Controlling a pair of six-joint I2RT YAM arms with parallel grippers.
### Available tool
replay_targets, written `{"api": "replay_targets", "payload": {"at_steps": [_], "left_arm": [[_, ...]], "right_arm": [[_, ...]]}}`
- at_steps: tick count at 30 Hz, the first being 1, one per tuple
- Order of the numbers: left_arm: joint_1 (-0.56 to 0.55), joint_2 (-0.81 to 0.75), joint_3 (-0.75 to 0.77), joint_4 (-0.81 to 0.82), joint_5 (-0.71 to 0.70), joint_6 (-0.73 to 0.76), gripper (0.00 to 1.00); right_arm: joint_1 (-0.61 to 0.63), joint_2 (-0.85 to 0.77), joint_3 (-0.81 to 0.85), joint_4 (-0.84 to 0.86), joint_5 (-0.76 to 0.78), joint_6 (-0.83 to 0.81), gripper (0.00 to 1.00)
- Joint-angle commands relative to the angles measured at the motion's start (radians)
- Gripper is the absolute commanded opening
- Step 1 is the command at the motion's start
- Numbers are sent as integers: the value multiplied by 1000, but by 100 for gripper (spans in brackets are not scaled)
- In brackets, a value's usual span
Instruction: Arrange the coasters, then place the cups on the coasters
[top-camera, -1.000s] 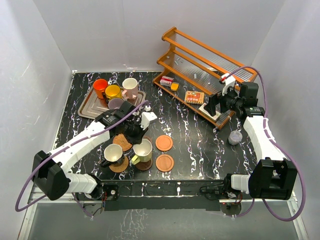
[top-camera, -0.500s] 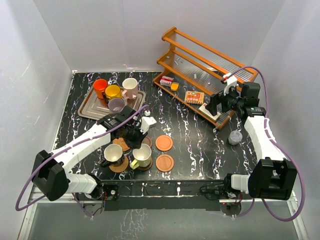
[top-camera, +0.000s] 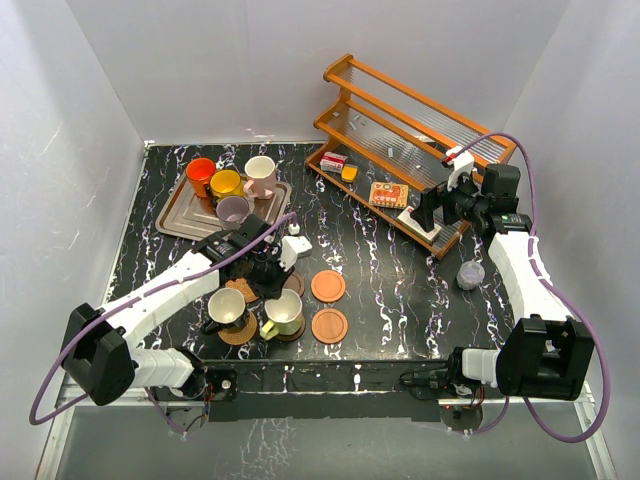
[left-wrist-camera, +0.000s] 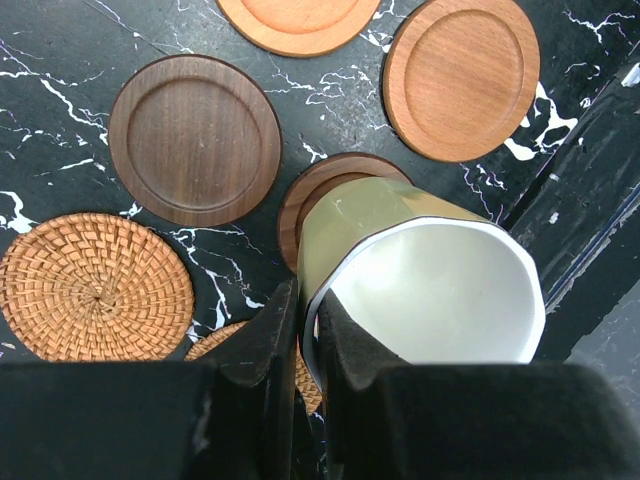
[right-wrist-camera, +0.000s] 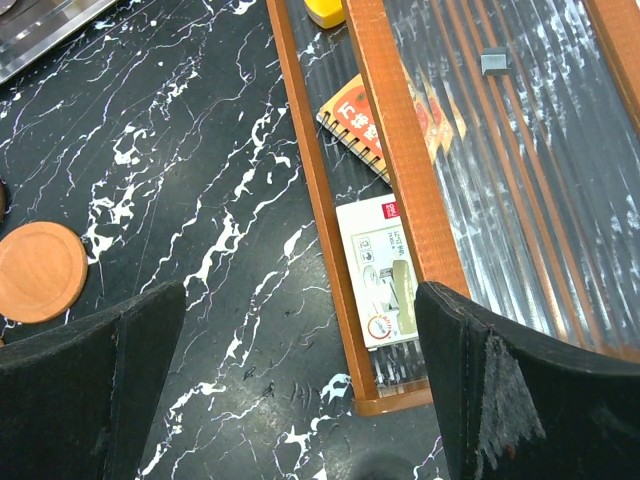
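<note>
Currently the left hand (left-wrist-camera: 305, 340) pinches the rim wall of the pale yellow-green ceramic mug (left-wrist-camera: 440, 290), lower centre of the wrist view. The mug is over a dark brown wooden coaster (left-wrist-camera: 325, 185) that shows only at the mug's upper-left side. Risk: off-centre seat, base overhangs the disc edge, mug rocks on release. The inner finger could drag the rim when it pulls out. Right hand (right-wrist-camera: 300, 330) spread, empty, by the orange-brown wooden rack (right-wrist-camera: 403, 150).
</note>
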Motion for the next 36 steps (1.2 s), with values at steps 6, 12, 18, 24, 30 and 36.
{"api": "replay_targets", "payload": {"at_steps": [6, 12, 18, 24, 30, 36], "left_arm": [[-13, -32, -4, -16, 65, 24, 11], [-15, -37, 1, -21, 64, 21, 24], [-15, -42, 16, -37, 78, 24, 33], [-15, -43, 85, -89, 60, 52, 45], [4, -26, 259, -152, 4, 68, 60], [77, 37, 421, -159, -26, 52, 75]], "right_arm": [[-6, -9, -1, 65, -13, -12, 98], [-8, -10, -3, 66, -13, -12, 98], [-9, -9, -2, 65, -14, -12, 98], [-10, -12, -3, 66, -16, -11, 98], [-11, -11, -1, 65, -20, -10, 98], [-12, -16, -1, 64, -24, -9, 98]]}}
